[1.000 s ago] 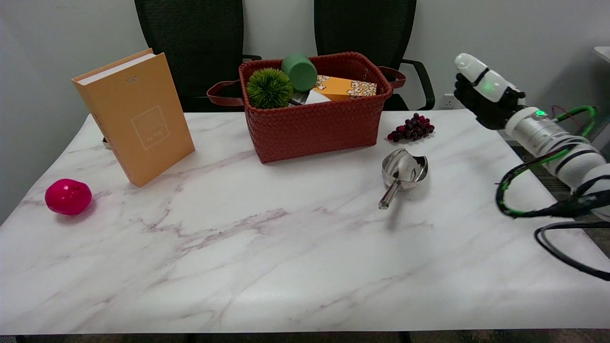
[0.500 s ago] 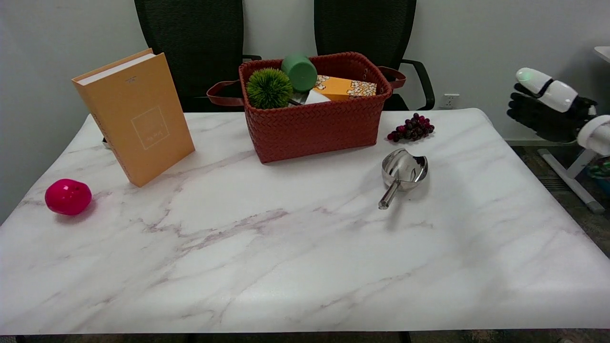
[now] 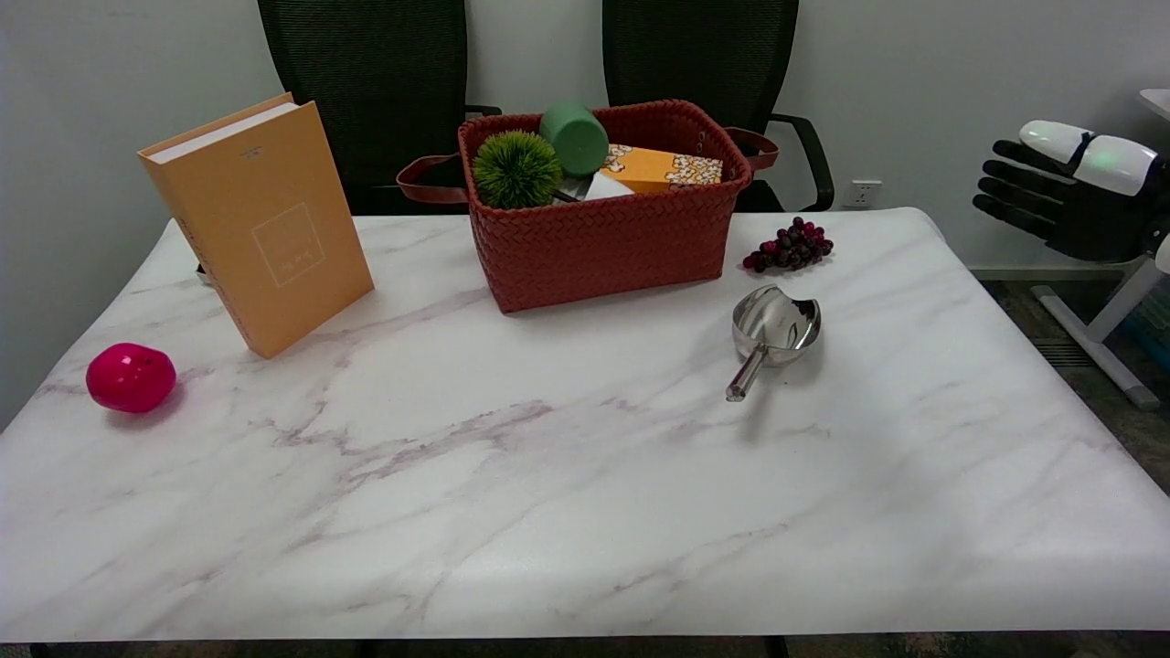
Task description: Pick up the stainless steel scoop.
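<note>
White marble-patterned counter (image 3: 512, 512) against a grey wall, two black mesh chairs (image 3: 366, 82) behind it.

Woven red-brown basket (image 3: 608, 242) at rear centre, strap handles at both ends. Contents: spiky green ball (image 3: 516, 169) at the left; green cup (image 3: 574, 137) lying tilted against the back rim; orange popcorn-print box (image 3: 660, 169) on the right; a white item (image 3: 608, 187) partly showing between them, not identifiable.

Stainless steel scoop (image 3: 772, 334) lies on the counter to the right of the basket's front corner, bowl toward the rear, handle pointing to the near left. Bowl holds nothing. Bunch of dark grapes (image 3: 791, 247) just behind it, apart from it.

Orange book (image 3: 260, 224) stands leaning at rear left. Pink ball (image 3: 131, 376) near the left edge.

Right hand (image 3: 1065, 201) in the air off the counter's right edge, well apart from the scoop, fingers spread and pointing left, holding nothing.
</note>
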Available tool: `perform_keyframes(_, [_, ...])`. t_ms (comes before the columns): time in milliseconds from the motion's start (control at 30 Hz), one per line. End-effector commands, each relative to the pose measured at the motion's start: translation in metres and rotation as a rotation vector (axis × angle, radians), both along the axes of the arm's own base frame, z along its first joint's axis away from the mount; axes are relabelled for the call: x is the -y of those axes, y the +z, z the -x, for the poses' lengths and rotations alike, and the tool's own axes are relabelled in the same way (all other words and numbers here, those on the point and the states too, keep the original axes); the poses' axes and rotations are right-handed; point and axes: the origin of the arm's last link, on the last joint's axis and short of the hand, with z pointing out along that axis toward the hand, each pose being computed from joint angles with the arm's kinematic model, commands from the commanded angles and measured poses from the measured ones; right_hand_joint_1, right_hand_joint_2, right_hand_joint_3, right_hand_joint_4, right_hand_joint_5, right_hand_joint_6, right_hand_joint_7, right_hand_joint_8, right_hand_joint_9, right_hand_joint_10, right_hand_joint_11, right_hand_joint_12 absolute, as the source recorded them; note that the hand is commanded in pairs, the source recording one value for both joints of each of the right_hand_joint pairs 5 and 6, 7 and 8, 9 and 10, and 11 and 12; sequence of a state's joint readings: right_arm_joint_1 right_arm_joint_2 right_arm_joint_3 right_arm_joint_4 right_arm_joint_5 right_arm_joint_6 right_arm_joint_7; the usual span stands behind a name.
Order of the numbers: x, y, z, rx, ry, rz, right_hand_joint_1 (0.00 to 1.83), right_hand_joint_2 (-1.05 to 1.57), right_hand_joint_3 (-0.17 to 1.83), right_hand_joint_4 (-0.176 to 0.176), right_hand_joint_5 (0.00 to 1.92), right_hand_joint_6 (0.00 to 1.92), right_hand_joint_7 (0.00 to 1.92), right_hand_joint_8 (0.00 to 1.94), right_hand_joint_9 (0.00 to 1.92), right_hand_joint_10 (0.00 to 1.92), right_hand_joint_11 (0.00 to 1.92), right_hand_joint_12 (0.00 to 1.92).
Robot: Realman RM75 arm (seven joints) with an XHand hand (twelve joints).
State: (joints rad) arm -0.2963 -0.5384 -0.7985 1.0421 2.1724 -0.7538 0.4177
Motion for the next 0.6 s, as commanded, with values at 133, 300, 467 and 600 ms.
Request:
perform_keyframes(133, [-0.028,-0.016,0.026,0.364,-0.160,-0.211,0.69,1.13,-0.03,0.000,0.00,0.00,0.00,0.00,0.00,0.00,0.00,0.00])
perform_keyframes(300, [-0.029,-0.027,0.042,0.492,-0.220,-0.325,0.67,1.10,0.00,0.000,0.00,0.00,0.00,0.00,0.00,0.00,0.00,0.00])
perform_keyframes(467, [-0.035,-0.035,0.040,0.509,-0.250,-0.402,0.67,1.11,0.00,0.000,0.00,0.00,0.00,0.00,0.00,0.00,0.00,0.00])
perform_keyframes(600, [-0.043,-0.046,0.036,0.484,-0.310,-0.490,0.65,1.17,-0.04,0.000,0.00,0.00,0.00,0.00,0.00,0.00,0.00,0.00])
